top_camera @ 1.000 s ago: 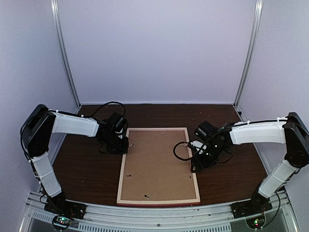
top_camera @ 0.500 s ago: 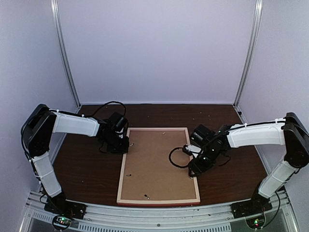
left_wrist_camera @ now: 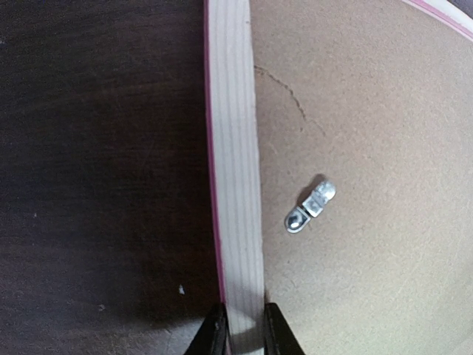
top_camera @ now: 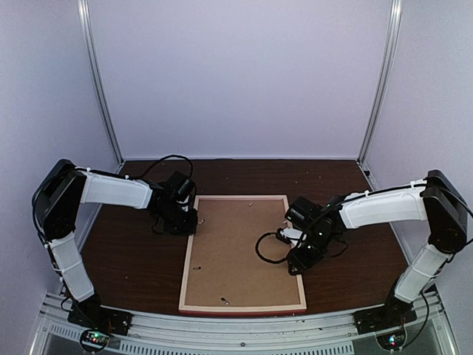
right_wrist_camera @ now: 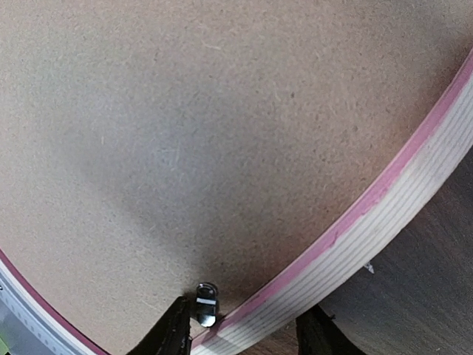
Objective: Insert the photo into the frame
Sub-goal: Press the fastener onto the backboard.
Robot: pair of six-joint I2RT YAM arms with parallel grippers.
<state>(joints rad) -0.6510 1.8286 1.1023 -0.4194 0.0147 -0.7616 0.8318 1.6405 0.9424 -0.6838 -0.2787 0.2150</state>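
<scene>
The dark wooden table [top_camera: 133, 259] has the frame [top_camera: 186, 274] lying pale back up in the middle, toward the near edge, with a brown backing board [top_camera: 240, 255] sitting inside it. The left gripper [left_wrist_camera: 244, 333] is pinched onto the far end of the frame's left bar. The right gripper [right_wrist_camera: 247, 329] is spread wide over the right bar, gripping nothing, with a tiny metal tab [right_wrist_camera: 206, 303] just beside one finger.

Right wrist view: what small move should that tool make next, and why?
Probably push the metal clip sideways to turn it: the right tool straddles the frame with that clip just inside one finger, while the left tool pinches the opposite bar.
</scene>
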